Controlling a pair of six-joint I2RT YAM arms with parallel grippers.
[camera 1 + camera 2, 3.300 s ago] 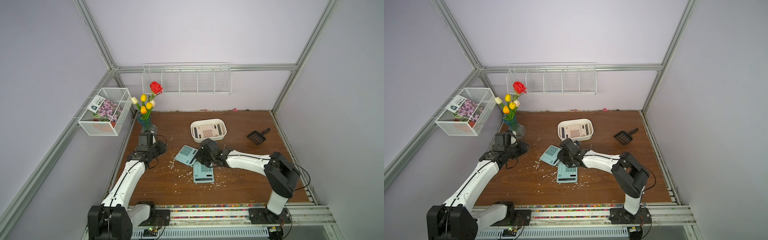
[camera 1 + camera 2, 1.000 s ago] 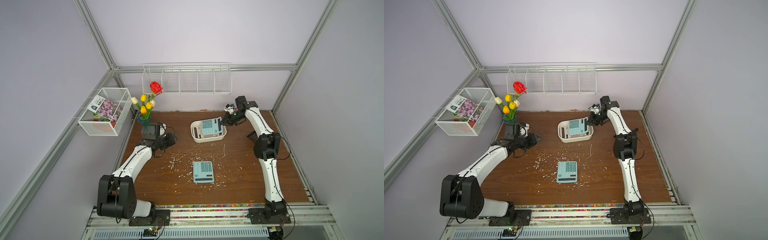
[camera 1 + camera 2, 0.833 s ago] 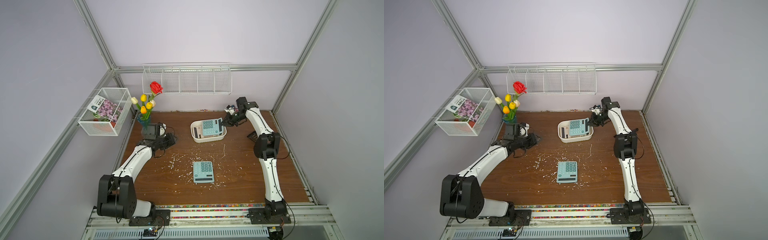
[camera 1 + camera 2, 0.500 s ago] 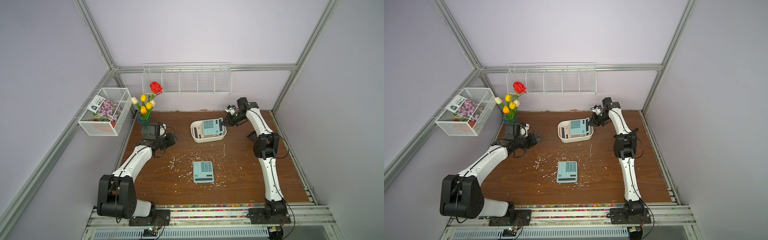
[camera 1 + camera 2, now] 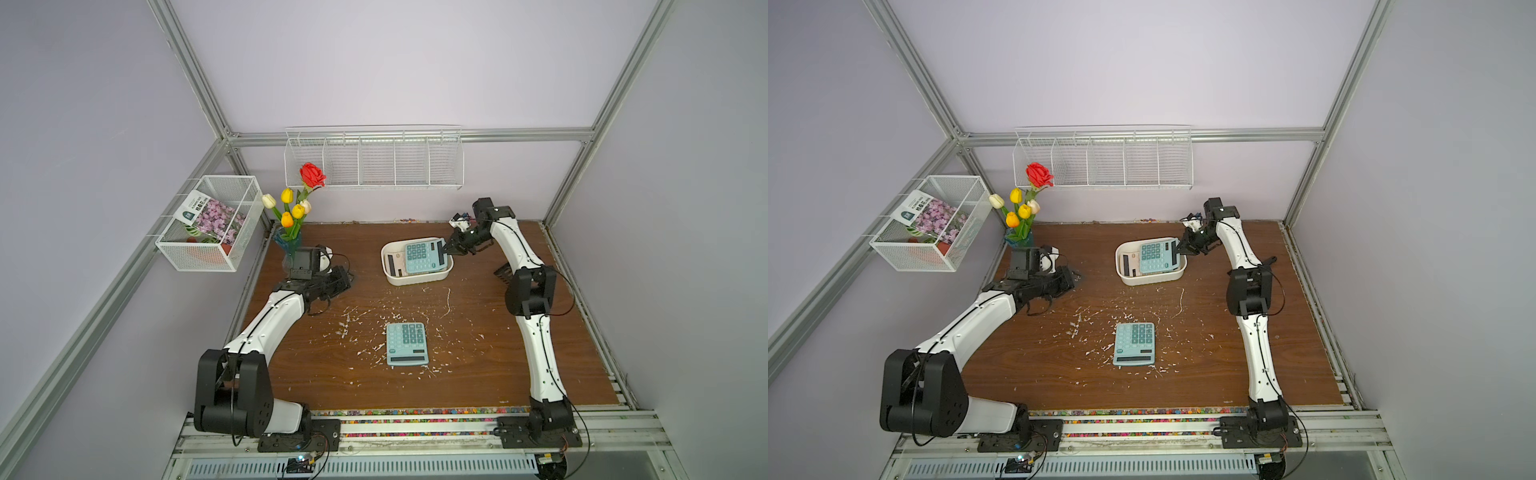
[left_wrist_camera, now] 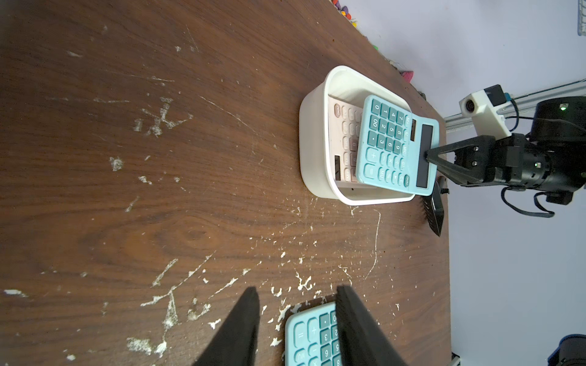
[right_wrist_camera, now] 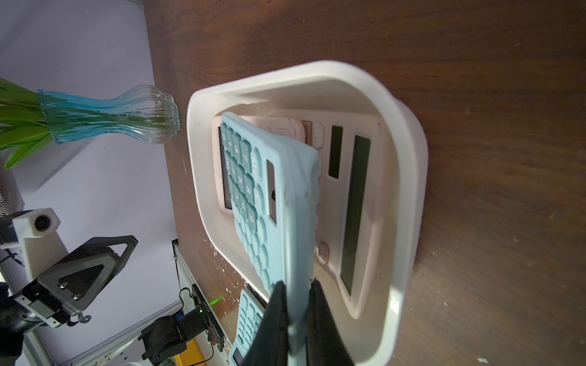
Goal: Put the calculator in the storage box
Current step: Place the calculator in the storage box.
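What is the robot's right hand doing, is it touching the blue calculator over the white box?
Touching. The right wrist view shows the right hand clamped on the end of the blue calculator, no gap, holding it tilted over the storage box.

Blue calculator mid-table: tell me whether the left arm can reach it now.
Probably yes. The loose calculator lies uncovered with only white scraps around, the left gripper is open and empty, and the right gripper holds the other calculator over the storage box.

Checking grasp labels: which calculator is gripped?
The tilted blue calculator over the storage box, pinched by the right gripper. The pink calculator lies inside; the flat blue calculator is on the table.
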